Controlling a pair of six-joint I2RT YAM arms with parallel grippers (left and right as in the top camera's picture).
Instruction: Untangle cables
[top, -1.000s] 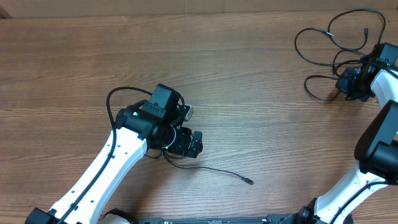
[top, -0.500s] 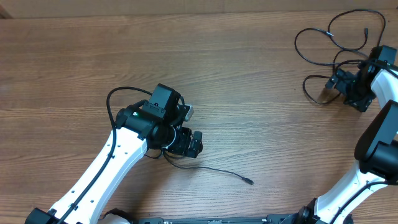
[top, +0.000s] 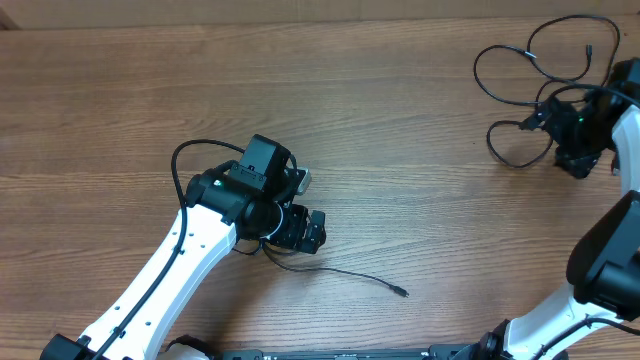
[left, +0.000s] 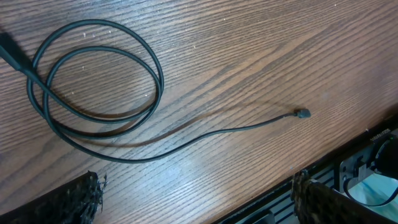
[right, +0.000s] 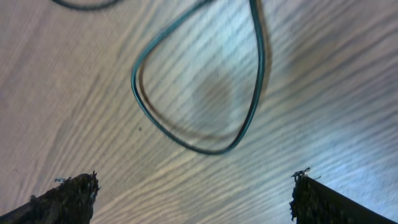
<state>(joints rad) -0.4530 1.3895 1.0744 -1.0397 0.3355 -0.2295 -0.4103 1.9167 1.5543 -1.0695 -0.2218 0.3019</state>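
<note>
1. Both end effectors are spread wide and hold nothing. The right end effector (right: 193, 199) hovers over a loop of the tangled cables (top: 541, 72) at the bench's (top: 400, 120) 2 o'clock corner, and the left end effector (left: 199, 208) is above the lone cable (left: 211, 131)
2. Best done, I judge, by lowering the right one astride a single strand, closing, then drawing slowly toward 9 o'clock
3. In the overhead view the lone cable's tail runs toward 4 o'clock, its plug (top: 402, 292) leading
</note>
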